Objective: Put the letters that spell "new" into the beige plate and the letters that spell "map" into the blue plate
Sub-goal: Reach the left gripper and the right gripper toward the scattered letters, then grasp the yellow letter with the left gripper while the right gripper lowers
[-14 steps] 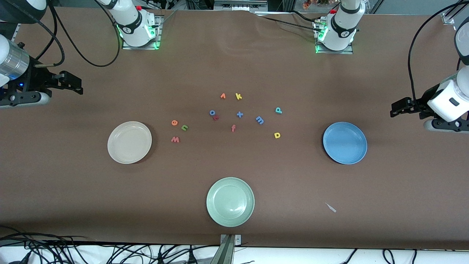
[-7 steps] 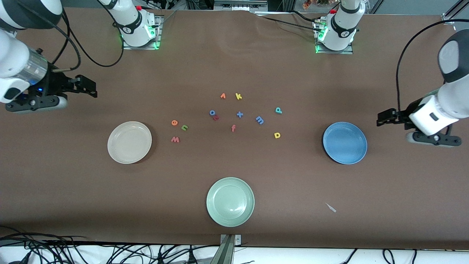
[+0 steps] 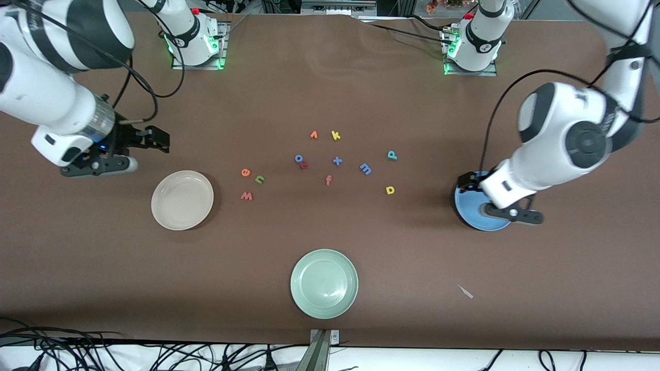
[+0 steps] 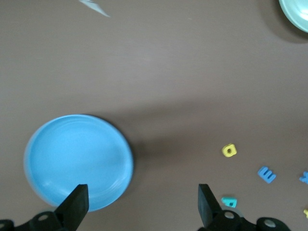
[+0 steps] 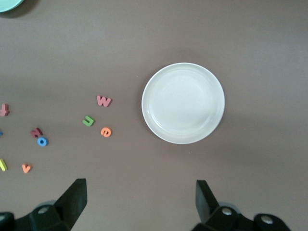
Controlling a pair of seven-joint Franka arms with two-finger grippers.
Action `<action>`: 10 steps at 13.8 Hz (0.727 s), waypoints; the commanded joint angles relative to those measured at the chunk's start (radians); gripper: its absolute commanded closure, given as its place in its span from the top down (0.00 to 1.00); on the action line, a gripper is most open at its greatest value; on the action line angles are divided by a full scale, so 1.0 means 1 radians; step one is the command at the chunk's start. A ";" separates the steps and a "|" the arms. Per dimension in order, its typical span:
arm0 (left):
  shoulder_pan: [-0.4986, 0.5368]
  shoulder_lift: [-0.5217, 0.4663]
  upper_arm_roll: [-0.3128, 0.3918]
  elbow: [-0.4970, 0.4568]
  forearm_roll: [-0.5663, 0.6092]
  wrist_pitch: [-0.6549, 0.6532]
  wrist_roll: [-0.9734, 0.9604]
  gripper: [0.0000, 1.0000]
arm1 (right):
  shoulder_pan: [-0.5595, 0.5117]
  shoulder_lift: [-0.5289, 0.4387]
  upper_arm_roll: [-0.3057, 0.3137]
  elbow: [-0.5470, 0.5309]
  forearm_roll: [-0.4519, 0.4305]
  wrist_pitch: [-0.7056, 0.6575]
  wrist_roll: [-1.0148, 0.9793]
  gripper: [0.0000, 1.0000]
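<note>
Front view showed both hands released: my left hand [image 3: 466, 186] over the blue plate [image 3: 472, 219], my right hand [image 3: 157, 140] over table near the beige plate [image 3: 182, 200]. Both letter groups lay mid-table: "new" letters [image 3: 250, 182], "map" letters [image 3: 381, 171]. Risk: tiny neighbouring decoys could be pinched instead.

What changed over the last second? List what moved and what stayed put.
Both arms swung in from the table's ends. The left gripper now hangs over the blue plate, and the right gripper has come up beside the beige plate. Fingers stay open and empty. The letters and all three plates have not moved.
</note>
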State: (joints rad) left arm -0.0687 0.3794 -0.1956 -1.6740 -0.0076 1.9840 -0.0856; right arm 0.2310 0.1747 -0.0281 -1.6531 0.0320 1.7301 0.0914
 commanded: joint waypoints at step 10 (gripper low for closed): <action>-0.256 0.200 0.015 -0.159 -0.003 0.432 -0.482 1.00 | 0.011 -0.009 0.166 -0.465 0.006 0.544 0.450 1.00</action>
State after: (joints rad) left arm -0.2947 0.5575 -0.1970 -1.8398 -0.0076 2.3807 -0.5068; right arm 0.2469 0.2090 0.1046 -2.0078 0.0332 2.1723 0.4713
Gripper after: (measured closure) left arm 0.000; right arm 0.000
